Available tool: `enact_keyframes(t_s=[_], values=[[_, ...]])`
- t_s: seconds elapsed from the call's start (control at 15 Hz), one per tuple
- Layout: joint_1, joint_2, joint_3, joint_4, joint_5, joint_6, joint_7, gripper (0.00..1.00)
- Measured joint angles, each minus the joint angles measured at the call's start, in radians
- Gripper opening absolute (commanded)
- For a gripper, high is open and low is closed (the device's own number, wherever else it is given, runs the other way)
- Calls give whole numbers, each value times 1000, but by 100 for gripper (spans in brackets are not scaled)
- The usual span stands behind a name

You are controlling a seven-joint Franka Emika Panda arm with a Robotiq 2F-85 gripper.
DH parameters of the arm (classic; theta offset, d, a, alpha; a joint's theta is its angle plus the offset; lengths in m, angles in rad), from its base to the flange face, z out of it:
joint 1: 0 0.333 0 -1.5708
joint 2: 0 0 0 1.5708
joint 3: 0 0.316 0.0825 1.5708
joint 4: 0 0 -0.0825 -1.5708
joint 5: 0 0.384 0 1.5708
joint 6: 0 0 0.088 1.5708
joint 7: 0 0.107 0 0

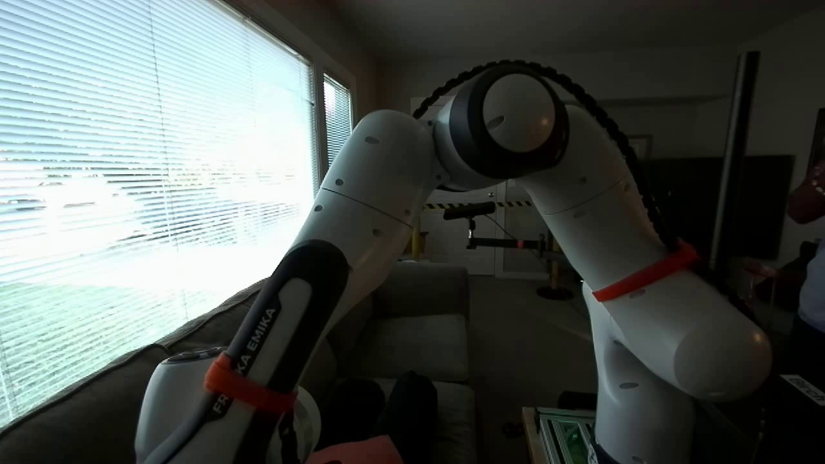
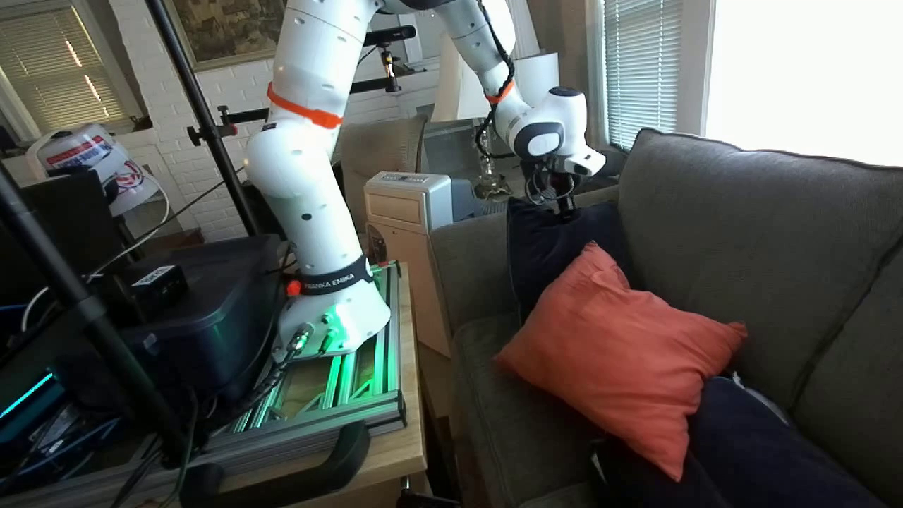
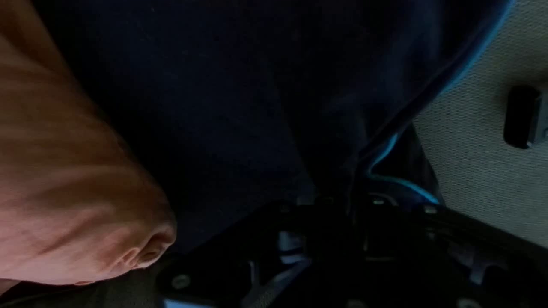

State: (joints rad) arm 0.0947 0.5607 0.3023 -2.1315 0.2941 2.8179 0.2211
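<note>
Navy throw pillow [image 2: 554,243] on sofa [image 2: 748,226].
Jaws clenched, apparently on its bunched edge; wrist view dark. Orange throw pillow [image 2: 621,346] beside.

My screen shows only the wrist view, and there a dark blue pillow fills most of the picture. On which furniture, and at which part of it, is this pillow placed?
Observer: The dark blue pillow is on a sofa, next to its armrest.
Operator: Thank you. At which edge does the gripper meet it?
Observer: At its upper edge, as an exterior view shows.
Operator: And what is at the side of the orange pillow that is away from the gripper?
Observer: More dark blue fabric, partly covered by the orange pillow; it looks like another pillow, but I cannot see all of it.
</note>
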Motion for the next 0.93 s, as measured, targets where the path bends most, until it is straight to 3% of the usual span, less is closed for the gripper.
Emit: enact_keyframes(t_s=[0.33,0.93], values=[[-87,-26,58,15,100,-60,-97,2],[-167,-110,102,14,248,-64,-260,2]])
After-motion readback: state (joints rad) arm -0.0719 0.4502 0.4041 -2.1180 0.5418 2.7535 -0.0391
